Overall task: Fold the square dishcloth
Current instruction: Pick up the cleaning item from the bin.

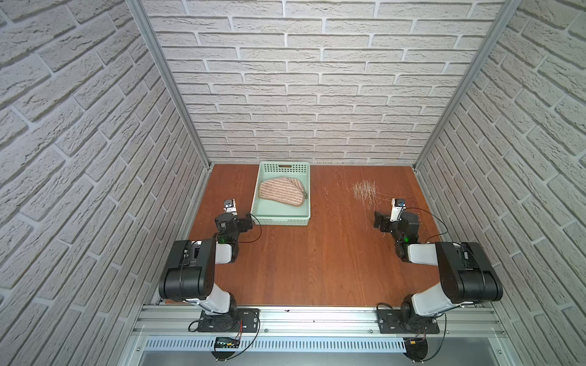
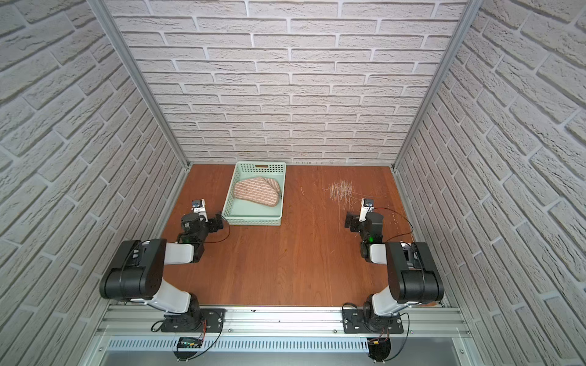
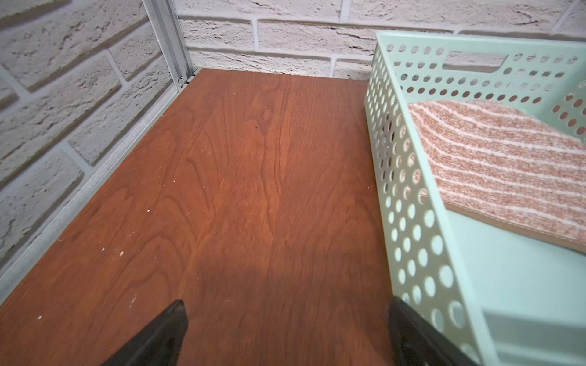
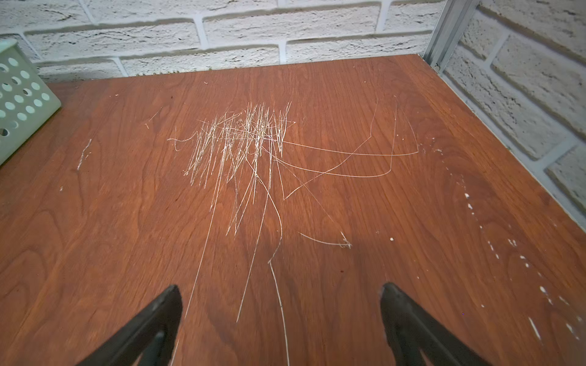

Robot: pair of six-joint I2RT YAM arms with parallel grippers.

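Note:
The square dishcloth [image 1: 280,191] [image 2: 257,191], tan-brown with thin cream stripes, lies flat, folded over, in the far half of the mint-green basket [image 1: 279,219] [image 2: 252,221]. In the left wrist view the cloth [image 3: 507,171] rests against the perforated basket wall [image 3: 409,221]. My left gripper [image 1: 248,221] [image 2: 218,223] [image 3: 287,301] hovers open over bare wood just left of the basket's near corner, holding nothing. My right gripper [image 1: 380,221] [image 2: 352,221] [image 4: 280,286] stands open and empty on the right side of the table, far from the cloth.
A patch of pale straw-like strands [image 1: 364,190] [image 2: 341,190] [image 4: 241,142] lies on the wooden table [image 1: 310,263] ahead of the right gripper. A basket corner [image 4: 19,104] shows in the right wrist view. Brick walls enclose three sides.

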